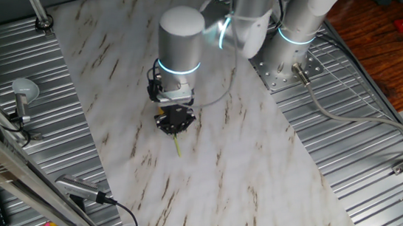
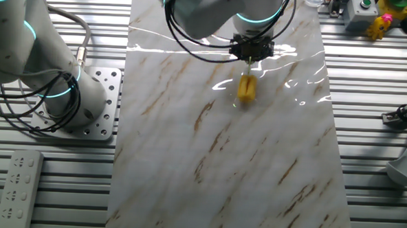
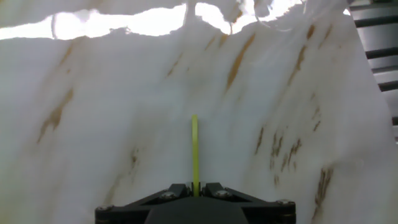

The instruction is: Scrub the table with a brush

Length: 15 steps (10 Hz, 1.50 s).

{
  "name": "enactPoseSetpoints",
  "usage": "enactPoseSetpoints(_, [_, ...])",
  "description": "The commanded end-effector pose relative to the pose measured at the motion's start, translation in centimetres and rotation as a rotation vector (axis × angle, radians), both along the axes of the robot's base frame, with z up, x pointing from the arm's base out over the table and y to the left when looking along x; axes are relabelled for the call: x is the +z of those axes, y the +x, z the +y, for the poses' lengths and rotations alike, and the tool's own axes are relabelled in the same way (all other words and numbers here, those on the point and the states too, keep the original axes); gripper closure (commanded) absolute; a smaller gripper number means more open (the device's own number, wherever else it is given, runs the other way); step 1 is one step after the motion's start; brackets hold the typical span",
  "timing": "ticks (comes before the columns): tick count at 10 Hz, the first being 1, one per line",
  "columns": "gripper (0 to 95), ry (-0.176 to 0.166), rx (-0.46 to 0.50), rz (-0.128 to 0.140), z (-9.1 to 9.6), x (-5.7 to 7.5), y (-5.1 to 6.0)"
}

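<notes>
Yellow plastic, thin: handle of the brush (image 2: 247,86), pinched between the pressed-together fingers of the gripper (image 1: 175,127); in the hand view the stick runs straight out from between the fingertips.

Location, relative to the gripper: brush held crosswise in it, bristle head out to the side, at or just above the table (image 2: 222,163). Contact with the marble-patterned surface cannot be confirmed from any view.

Table: white sheet with brown streaks, glossy folds and glare beside the gripper in the other fixed view. Ribbed grey metal panels (image 1: 375,159) flank it; arm base (image 2: 87,102) well apart from the gripper.

Risks, as judged:
- Handle is slim; sideways scrubbing load could twist or slip it in the grip.
- Too much downward press could bend the stick or splay the bristles.
- Surface looks like loose sheet; drag could wrinkle or shift it.
- Too little press: bristles skim, nothing scrubbed.
</notes>
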<state>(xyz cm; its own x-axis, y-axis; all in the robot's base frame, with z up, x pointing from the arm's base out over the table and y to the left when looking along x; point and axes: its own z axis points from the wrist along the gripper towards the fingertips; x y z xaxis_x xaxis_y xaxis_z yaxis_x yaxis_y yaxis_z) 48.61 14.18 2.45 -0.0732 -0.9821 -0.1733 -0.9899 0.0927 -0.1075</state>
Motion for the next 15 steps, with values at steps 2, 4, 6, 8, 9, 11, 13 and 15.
enactPoseSetpoints(2, [95.0, -0.008, 0.013, -0.009, -0.8, -0.1, 0.0])
enactPoseSetpoints(4, [95.0, -0.014, 0.032, -0.012, -1.6, 0.1, 0.0])
enactPoseSetpoints(6, [95.0, -0.016, 0.046, -0.014, -2.3, 0.1, 0.0])
enactPoseSetpoints(8, [95.0, -0.02, 0.06, -0.016, -3.2, 0.1, -0.1])
enactPoseSetpoints(9, [95.0, -0.021, 0.062, -0.016, -3.3, 0.1, -0.2])
enactPoseSetpoints(11, [95.0, -0.015, 0.057, -0.016, -3.3, 0.0, -0.3])
enactPoseSetpoints(13, [95.0, -0.007, 0.043, -0.014, -2.8, -0.3, -0.3])
enactPoseSetpoints(15, [95.0, -0.004, 0.023, -0.013, -1.8, -0.6, -0.5])
